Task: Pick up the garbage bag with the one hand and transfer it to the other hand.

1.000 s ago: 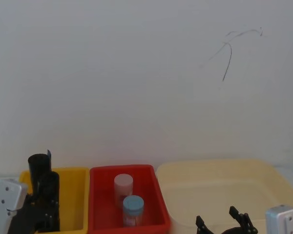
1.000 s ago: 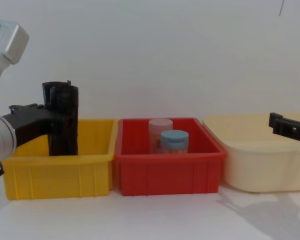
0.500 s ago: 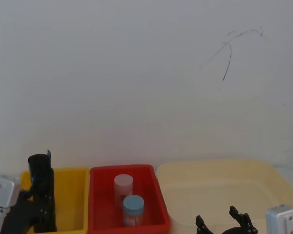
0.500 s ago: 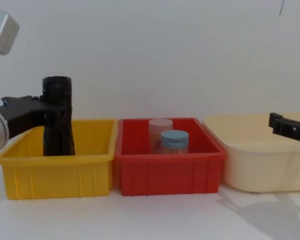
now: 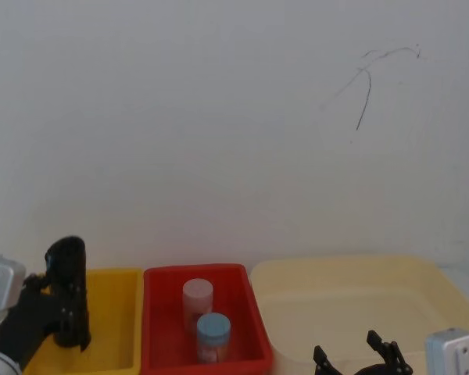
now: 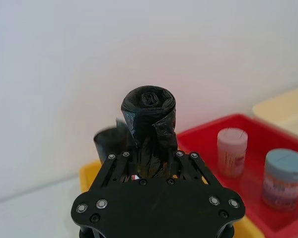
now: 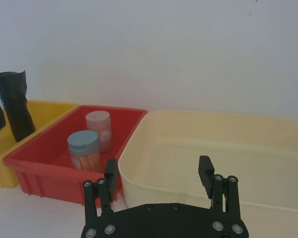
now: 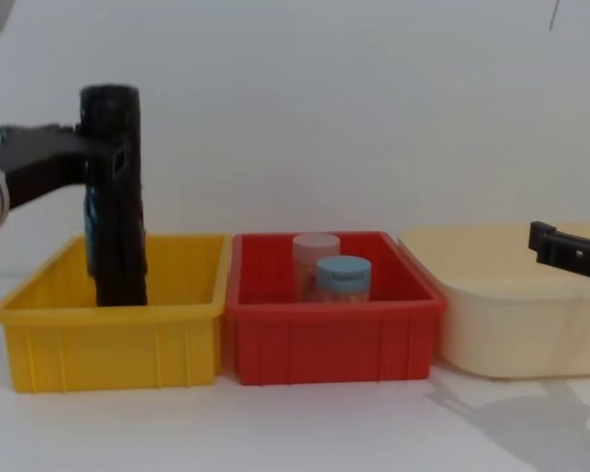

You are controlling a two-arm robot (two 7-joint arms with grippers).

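Crinkled glossy plastic garbage bag, smooth plastic yellow bin and red bin, matt white wall

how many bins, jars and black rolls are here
bins: 3 (yellow bin, red bin, cream bin)
jars: 2 (pink-lidded jar, blue-lidded jar)
black rolls: 2 (garbage bag in left gripper, plain roll in yellow bin)
total: 7

Open air lies above the red bin, between the left gripper, jaws clamped on the upright garbage bag over the yellow bin, and the right gripper, jaws apart at the cream tub. The pink-lidded jar and blue-lidded jar reach about to the red rim. A second black roll stands in the yellow bin, with the white wall behind.
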